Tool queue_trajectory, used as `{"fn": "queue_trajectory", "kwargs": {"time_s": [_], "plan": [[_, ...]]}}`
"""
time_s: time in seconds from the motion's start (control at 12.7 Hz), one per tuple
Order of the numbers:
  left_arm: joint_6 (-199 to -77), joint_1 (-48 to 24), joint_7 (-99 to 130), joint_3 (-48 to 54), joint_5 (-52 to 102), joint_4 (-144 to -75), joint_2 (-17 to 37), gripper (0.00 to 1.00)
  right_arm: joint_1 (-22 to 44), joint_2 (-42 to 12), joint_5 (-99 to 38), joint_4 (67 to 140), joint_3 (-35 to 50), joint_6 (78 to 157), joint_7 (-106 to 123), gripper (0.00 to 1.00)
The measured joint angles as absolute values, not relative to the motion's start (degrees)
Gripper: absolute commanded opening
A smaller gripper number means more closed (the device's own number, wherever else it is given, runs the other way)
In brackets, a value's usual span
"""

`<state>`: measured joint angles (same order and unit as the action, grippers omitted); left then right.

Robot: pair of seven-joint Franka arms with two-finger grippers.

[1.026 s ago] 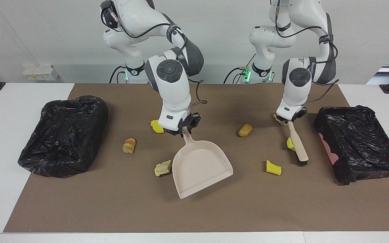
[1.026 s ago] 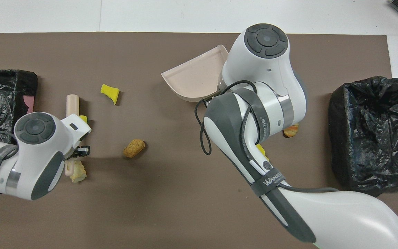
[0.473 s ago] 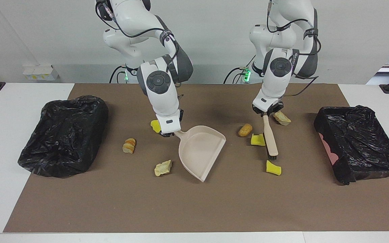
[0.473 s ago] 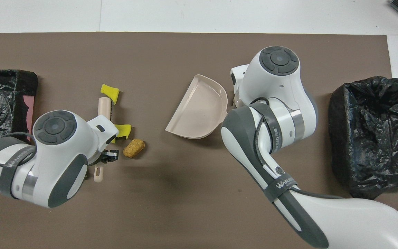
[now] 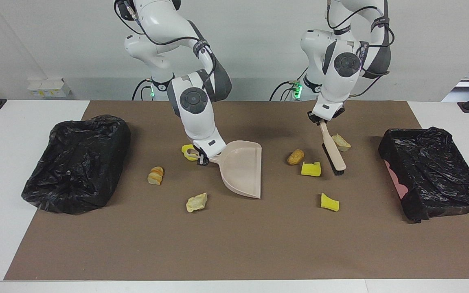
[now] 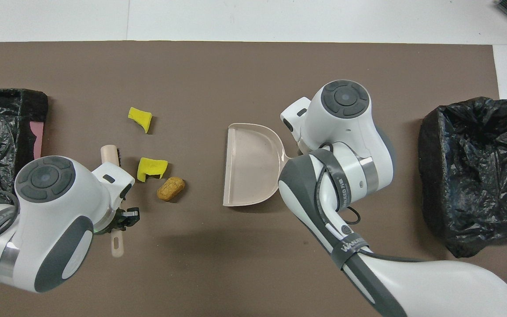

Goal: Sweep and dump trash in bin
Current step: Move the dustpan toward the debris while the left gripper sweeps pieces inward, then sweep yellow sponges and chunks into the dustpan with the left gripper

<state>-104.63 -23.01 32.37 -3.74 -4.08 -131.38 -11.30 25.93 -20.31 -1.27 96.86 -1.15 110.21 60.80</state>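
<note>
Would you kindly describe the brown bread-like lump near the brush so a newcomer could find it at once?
Start at the beige dustpan in the middle of the brown mat and look toward the left arm's end, where the brush is. The lump lies between them, beside a yellow sponge chunk. It alone is smooth, oval and orange-brown.

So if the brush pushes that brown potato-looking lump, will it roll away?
Probably a little. The brown lump looks rounded and oval, so it may roll or wobble sideways instead of sliding straight. It lies loose on the flat brown mat, with nothing touching it to stop it. It seems small and light, so the brush should shift it easily.
</note>
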Motion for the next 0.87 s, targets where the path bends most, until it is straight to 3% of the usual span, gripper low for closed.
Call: {"fn": "queue_trajectory", "kwargs": {"time_s": [0.55,0.87], "plan": [[-97.3,-22.64,44.13,-4.84,-6.59,-133.89,-14.11,0.0,29.12,-21.27,1.42,98.27,-1.2,114.79,61.77,0.0],[-95.68,-21.29,45.98,-4.8,-6.72,-140.33,-18.9,0.0,29.68,-21.31,1.43,98.81,-1.15,115.25,61.98,0.0]]}}
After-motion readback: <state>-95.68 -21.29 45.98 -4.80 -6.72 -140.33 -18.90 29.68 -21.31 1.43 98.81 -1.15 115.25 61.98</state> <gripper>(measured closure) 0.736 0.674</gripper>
